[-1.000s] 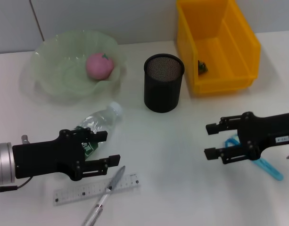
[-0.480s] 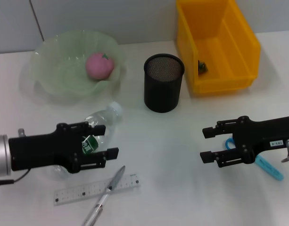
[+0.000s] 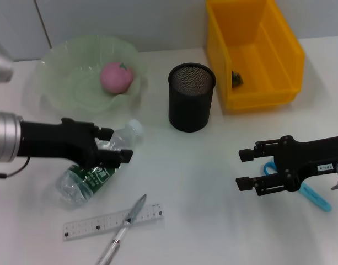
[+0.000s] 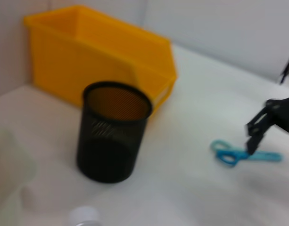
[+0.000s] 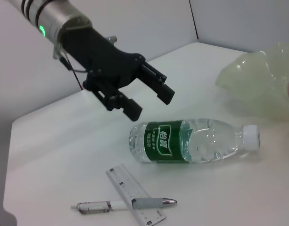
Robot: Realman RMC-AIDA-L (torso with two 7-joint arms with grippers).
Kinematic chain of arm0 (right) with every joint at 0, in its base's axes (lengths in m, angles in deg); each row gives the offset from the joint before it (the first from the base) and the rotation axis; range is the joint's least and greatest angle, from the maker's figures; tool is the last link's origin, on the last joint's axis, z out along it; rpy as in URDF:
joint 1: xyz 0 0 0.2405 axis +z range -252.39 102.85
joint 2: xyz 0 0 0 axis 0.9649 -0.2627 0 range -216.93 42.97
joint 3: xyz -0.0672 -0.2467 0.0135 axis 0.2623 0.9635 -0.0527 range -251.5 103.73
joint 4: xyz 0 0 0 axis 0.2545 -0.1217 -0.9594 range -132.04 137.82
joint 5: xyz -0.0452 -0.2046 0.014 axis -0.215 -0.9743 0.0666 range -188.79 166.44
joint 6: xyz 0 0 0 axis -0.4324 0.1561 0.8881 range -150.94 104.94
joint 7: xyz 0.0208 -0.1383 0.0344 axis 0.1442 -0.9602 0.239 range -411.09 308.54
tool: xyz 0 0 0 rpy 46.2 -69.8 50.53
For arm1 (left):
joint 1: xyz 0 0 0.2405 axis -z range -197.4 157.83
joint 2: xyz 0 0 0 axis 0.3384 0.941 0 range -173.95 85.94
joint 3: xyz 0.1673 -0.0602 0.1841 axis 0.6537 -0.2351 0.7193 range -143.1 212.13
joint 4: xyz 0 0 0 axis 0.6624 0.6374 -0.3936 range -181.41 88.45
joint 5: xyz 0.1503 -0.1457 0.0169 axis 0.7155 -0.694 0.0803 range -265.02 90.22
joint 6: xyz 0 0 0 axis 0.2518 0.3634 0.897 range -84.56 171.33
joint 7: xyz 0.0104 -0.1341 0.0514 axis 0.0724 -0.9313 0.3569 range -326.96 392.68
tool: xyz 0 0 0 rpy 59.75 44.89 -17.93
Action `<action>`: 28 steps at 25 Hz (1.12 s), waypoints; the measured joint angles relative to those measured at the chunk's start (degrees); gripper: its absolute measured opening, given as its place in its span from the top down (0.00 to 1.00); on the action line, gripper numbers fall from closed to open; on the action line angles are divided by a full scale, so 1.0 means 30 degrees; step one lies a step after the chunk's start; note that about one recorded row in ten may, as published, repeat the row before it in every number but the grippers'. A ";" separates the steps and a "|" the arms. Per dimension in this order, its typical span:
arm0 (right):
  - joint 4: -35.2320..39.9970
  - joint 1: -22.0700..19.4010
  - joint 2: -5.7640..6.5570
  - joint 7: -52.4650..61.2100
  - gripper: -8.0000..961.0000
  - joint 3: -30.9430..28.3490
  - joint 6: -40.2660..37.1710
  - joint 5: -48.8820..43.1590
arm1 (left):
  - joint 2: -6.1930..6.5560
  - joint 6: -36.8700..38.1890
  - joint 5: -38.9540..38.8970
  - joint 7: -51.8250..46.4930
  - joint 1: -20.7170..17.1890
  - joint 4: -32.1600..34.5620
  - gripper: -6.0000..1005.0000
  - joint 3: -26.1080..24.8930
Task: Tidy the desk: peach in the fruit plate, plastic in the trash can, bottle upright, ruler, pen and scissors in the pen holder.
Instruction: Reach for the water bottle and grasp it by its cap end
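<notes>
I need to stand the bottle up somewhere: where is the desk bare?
Bare: the white desktop between the black mesh cup, the lying clear bottle and the right gripper. Crowded: around the clear ruler, crossed by the silver pen.

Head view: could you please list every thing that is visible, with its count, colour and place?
fruit plate: 1, pale green, far left of desk
peach: 1, pink, inside fruit plate
pen holder: 1, black mesh, upright at far centre
trash can: 1, yellow, far right
plastic: 1, dark green, inside trash can
bottle: 1, clear with green label, lying near left
ruler: 1, clear, near edge
pen: 1, silver-grey, lying across ruler
scissors: 1, light blue, near right, under right gripper
desk: 1, white
left gripper: fingers open, over bottle
right gripper: fingers open, over scissors
</notes>
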 joint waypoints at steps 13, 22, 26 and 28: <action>0.0067 0.0259 0.0058 0.0601 0.21 -0.0018 0.0198 -0.0433 | -0.0195 -0.1050 0.7915 -0.6645 0.4942 -0.0652 0.28 0.2091; 0.0134 0.0267 0.0081 0.0946 0.21 -0.0032 0.0241 -0.0451 | -0.0277 -0.3448 0.8832 -0.8013 0.6486 -0.3311 0.28 0.3338; 0.0157 0.0294 0.0075 0.1100 0.21 -0.0033 0.0340 -0.0454 | -0.0288 -0.4791 0.8731 -0.8073 0.6954 -0.4739 0.28 0.3753; 0.0168 0.0309 0.0070 0.1112 0.21 -0.0034 0.0394 -0.0452 | -0.0287 -0.5340 0.8706 -0.8181 0.6984 -0.4961 0.28 0.4053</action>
